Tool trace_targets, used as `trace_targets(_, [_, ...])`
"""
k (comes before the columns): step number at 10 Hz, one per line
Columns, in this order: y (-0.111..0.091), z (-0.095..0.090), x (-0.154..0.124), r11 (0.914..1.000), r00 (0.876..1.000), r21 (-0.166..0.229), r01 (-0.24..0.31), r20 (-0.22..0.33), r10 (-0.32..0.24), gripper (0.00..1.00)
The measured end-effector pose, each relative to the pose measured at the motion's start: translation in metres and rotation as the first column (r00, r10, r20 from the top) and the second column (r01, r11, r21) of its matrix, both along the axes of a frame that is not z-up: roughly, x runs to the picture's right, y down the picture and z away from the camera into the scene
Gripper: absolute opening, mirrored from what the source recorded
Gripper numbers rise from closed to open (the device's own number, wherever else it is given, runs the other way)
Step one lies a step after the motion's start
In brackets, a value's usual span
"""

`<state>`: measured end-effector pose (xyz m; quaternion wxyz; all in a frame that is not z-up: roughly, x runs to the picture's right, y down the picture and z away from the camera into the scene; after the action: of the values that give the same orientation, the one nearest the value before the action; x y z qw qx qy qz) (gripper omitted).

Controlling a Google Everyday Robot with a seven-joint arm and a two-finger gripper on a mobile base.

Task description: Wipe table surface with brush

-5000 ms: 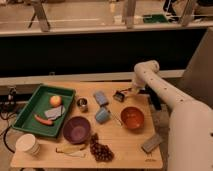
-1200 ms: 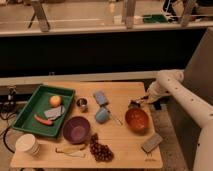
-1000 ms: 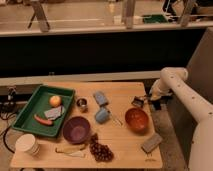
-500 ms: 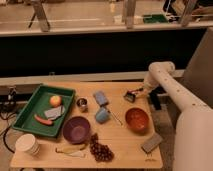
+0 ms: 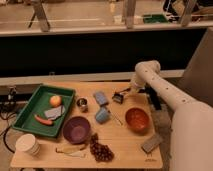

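Note:
The table surface (image 5: 122,142) is a light tan wooden top in the lower middle of the camera view. The brush (image 5: 118,97) is small, dark and blocky with a pale edge; it sits low at the table's far side, just right of the blue-grey pad (image 5: 100,98). My gripper (image 5: 124,93) is at the end of the white arm, which reaches in from the right; it is right at the brush and seems to hold it.
An orange bowl (image 5: 137,120) stands in front of the brush. A blue cup (image 5: 102,115), a metal cup (image 5: 82,104), a purple bowl (image 5: 76,129), grapes (image 5: 101,150), a grey block (image 5: 151,143), a white cup (image 5: 28,145) and a green tray (image 5: 42,110) share the table.
The arm and the brush swept right toward the table's right edge, then came back left along the far side to a spot beside the blue-grey pad.

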<state>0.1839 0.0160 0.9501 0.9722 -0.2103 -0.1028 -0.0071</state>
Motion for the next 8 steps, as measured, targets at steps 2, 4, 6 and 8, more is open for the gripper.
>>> trace_targets(2, [0.015,-0.014,0.0,0.998,0.996,0.001,0.063,0.058,-0.063,0.0])
trace_targets(4, [0.03,-0.023,0.012,0.9954,0.993,-0.003,0.096,0.069,-0.096,0.0])
trace_targets(6, [0.036,-0.024,0.015,0.9937,0.991,-0.006,0.112,0.074,-0.111,0.0])
trace_targets(8, [0.04,-0.023,0.009,0.9918,0.989,-0.007,0.128,0.079,-0.127,0.0])
